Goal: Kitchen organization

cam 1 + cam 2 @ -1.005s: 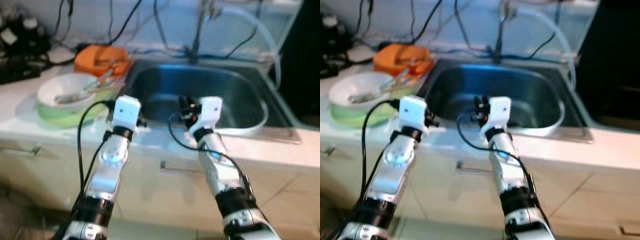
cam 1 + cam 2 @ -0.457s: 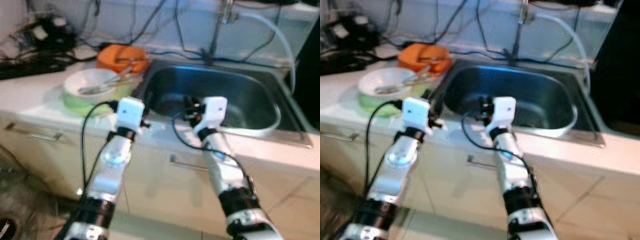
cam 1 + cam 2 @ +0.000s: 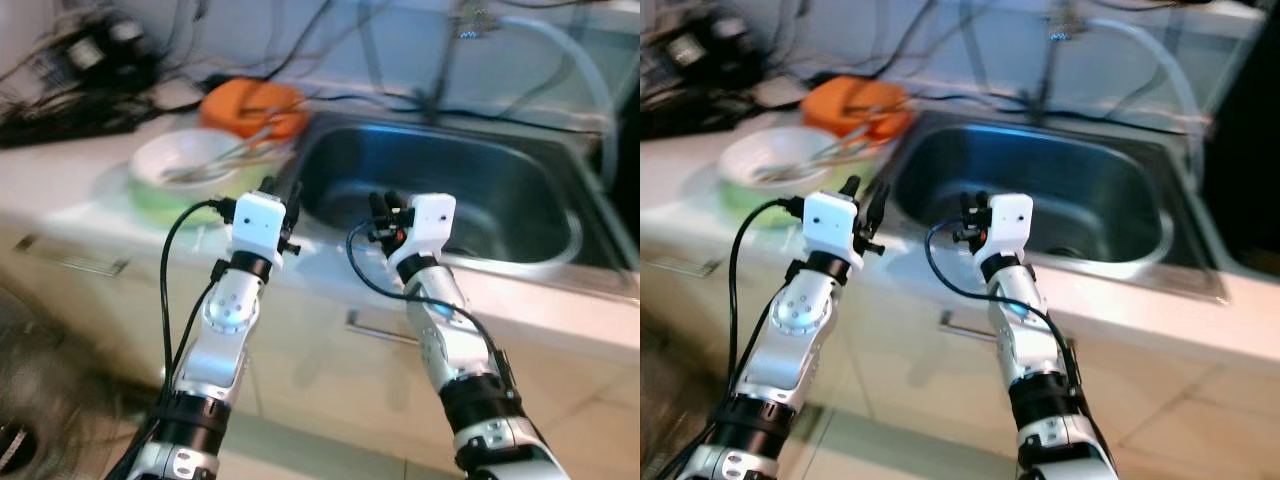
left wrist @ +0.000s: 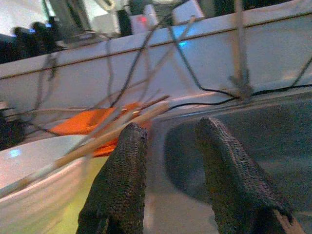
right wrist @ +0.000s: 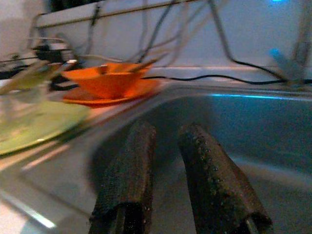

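Left eye view: nothing is held yet. Beyond and left of the parted, empty left gripper (image 3: pixel 282 193) sit the stacked bowls (image 3: pixel 185 172); the right gripper (image 3: pixel 384 205), slightly parted, is poised at the sink (image 3: pixel 470 185) edge.

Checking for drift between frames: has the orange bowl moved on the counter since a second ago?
No. The orange bowl still sits at the sink's back-left corner, behind the white bowl; only the camera shifted.

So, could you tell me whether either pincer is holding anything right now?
Nothing is held: the left pincer and right pincer are both open and empty.
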Available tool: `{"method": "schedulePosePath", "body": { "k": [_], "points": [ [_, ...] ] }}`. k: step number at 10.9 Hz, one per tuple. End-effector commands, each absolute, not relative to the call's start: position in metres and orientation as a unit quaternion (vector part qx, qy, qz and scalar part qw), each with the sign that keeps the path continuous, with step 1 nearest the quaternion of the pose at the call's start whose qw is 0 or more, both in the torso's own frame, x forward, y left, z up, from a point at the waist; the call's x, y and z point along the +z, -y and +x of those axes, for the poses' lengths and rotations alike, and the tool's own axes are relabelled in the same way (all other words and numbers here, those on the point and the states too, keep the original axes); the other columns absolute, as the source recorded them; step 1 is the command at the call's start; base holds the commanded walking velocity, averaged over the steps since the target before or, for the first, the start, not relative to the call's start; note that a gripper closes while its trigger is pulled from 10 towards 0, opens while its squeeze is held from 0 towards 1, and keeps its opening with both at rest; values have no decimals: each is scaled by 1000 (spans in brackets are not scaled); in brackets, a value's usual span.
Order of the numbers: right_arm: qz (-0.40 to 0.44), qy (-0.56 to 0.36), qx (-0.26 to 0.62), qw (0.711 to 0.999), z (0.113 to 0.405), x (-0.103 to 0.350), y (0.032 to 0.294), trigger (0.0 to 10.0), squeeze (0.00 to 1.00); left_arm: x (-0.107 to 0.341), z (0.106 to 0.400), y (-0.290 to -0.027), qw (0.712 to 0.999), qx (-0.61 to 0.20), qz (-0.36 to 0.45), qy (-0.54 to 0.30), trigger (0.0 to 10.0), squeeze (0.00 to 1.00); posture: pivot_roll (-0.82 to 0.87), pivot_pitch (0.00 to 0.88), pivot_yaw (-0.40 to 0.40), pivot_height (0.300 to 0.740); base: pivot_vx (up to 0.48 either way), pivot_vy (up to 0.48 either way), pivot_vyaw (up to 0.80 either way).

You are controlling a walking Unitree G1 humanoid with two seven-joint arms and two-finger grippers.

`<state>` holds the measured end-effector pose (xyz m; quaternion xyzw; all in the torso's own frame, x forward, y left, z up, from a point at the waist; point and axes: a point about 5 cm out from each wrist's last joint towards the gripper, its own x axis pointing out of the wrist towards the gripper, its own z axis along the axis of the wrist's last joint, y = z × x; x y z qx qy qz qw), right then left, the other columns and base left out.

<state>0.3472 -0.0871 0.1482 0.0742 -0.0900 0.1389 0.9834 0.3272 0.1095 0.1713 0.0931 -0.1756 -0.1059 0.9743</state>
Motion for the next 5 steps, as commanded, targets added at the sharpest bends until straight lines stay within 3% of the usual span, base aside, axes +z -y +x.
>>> {"method": "schedulePosePath", "body": {
  "k": [1,3,5],
  "points": [
    [78,97,140,982,348,152,86,10000,0,172,327,-110,974,-106,94,175,10000,0,161,7,-5,740,0,0,800],
    [79,97,140,982,348,151,86,10000,0,172,327,-111,975,-104,94,175,10000,0,163,13,-6,740,0,0,800],
    [84,94,135,983,349,151,87,10000,0,172,327,-112,975,-102,95,174,10000,0,163,19,-6,740,133,0,0]
  ]
}}
